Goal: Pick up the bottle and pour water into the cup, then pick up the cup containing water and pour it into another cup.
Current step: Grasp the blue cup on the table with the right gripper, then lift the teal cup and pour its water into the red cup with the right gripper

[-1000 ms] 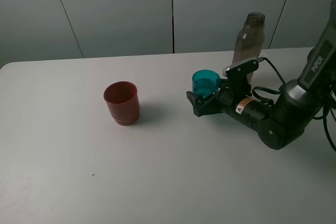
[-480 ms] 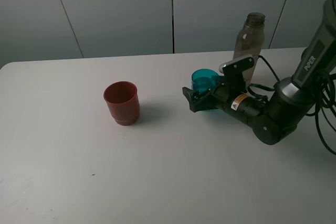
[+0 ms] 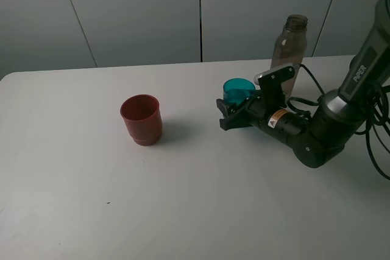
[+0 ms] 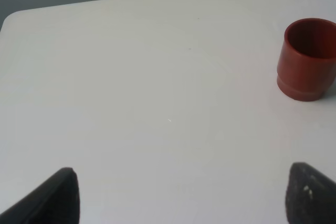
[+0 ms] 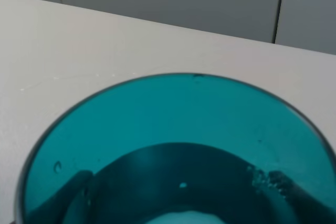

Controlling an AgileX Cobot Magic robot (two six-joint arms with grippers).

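The teal cup (image 3: pixel 239 92) stands upright on the white table (image 3: pixel 91 168), right of centre. My right gripper (image 3: pixel 226 114) lies low on the table with a finger on each side of the cup and grips its lower part. The right wrist view is filled by the cup's open mouth (image 5: pixel 178 145); the dark fingers (image 5: pixel 68 195) show through its wall, and a little water shows at the bottom. The grey-brown bottle (image 3: pixel 290 47) stands just behind the right arm. The red cup (image 3: pixel 141 119) stands left of centre and also shows in the left wrist view (image 4: pixel 308 59). My left gripper (image 4: pixel 184 198) is open and empty above bare table.
The right arm's black body and cables (image 3: pixel 317 132) lie along the table between the bottle and the front right. A grey panelled wall (image 3: pixel 152 10) runs behind the table's far edge.
My right gripper slid forward around the teal cup, then its fingers drew in against the cup. The cup, bottle and red cup have stayed in place.
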